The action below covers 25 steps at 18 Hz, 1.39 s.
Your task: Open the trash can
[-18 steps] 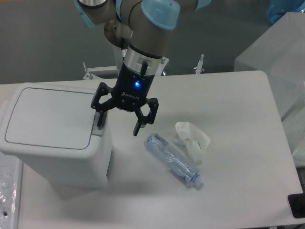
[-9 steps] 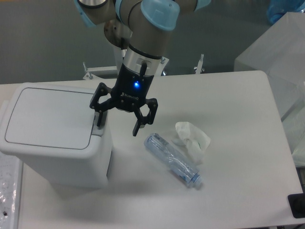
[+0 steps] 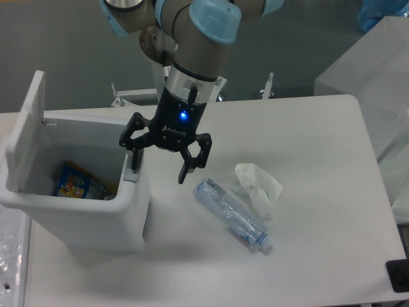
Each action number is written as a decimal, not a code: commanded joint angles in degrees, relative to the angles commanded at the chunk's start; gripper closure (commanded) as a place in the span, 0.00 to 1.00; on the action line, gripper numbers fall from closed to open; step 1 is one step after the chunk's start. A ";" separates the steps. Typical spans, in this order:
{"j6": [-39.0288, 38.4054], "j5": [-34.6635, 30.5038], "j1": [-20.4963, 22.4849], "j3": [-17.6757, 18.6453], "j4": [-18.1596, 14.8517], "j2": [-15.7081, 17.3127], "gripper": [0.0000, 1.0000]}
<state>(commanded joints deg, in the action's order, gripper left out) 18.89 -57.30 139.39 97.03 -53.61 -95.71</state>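
The white trash can point(image 3: 96, 217) stands at the table's left with its lid point(image 3: 25, 131) swung up on the far left side, leaving the inside exposed. A colourful packet point(image 3: 75, 183) lies at the bottom. My gripper point(image 3: 158, 169) hangs open over the can's right rim, its left finger point(image 3: 134, 161) resting on the grey push-button tab and its right finger point(image 3: 186, 169) out over the table. Nothing sits between the fingers.
A crushed clear plastic bottle point(image 3: 231, 215) lies on the table right of the can. A crumpled white tissue point(image 3: 258, 186) sits just behind it. A translucent box point(image 3: 370, 70) stands at the far right edge.
The lid has sprung from flat shut to standing upright on the left, exposing the can's inside. The gripper has barely moved.
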 joint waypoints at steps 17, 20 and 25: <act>16.51 -6.22 8.69 -10.82 1.05 -6.67 0.00; 21.96 -12.02 11.07 -9.76 0.88 -7.82 0.00; 27.77 -16.34 12.83 -9.58 0.88 -10.81 0.00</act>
<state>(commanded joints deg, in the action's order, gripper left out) 46.66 -73.65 152.22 87.45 -52.73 -106.52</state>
